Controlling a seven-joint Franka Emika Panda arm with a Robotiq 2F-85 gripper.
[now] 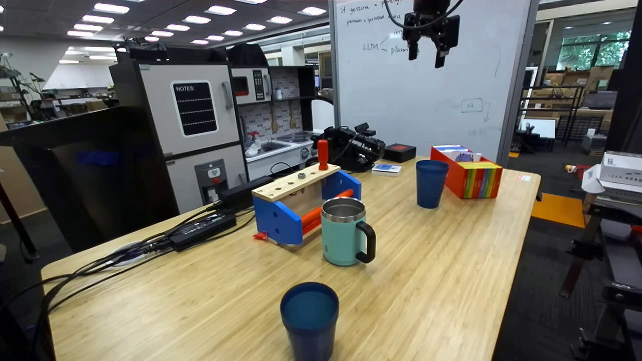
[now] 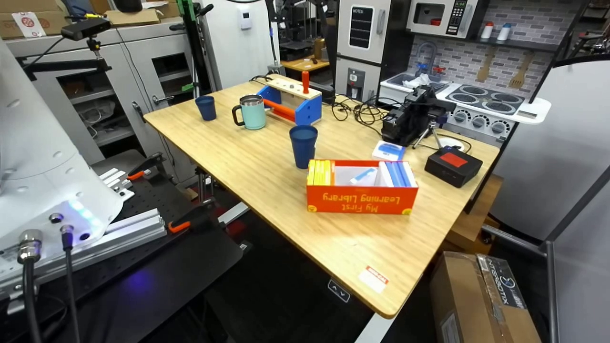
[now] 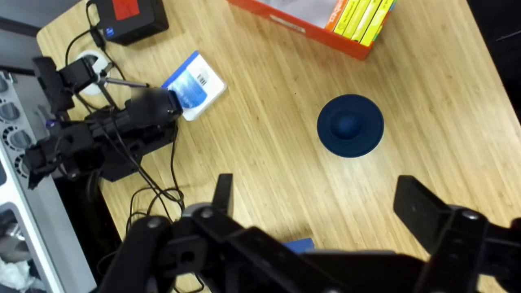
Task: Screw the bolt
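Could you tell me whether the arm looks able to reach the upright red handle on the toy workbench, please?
Probably yes, from above: the pincer is open and empty, and the red handle stands upright on the workbench with nothing visible over it.

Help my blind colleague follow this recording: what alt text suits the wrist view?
Open robot fingers hover over a wooden table, seen from above. Right of centre stands a dark blue cup; a red box of books runs off the top, and black equipment sits at left. A blue corner, probably of the toy workbench, shows at the bottom.
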